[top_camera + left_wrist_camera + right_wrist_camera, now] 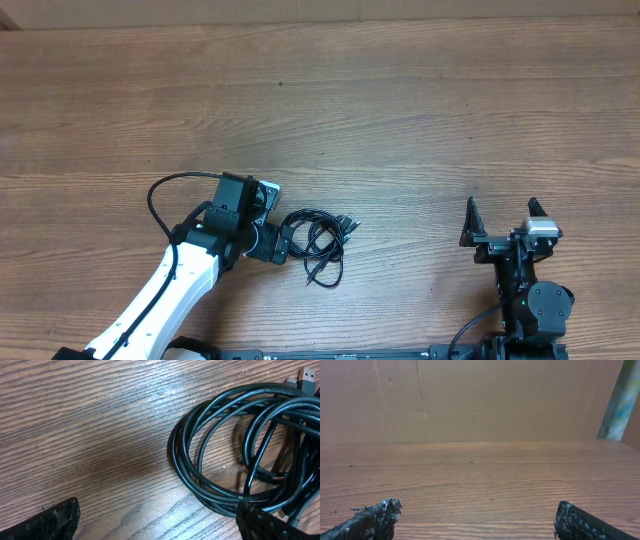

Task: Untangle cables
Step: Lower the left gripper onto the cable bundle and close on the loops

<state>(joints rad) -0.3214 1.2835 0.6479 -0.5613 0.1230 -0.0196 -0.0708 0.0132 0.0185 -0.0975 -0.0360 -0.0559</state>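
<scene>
Cables [210, 492] form glossy black round loops

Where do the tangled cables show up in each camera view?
Overhead: the cables lie low in the centre, just right of the left gripper.
Left wrist: the cables fill the right half of the picture.
Right wrist: not in it.
Shared landmark: the wood-grain table, seen in all three views.
</scene>
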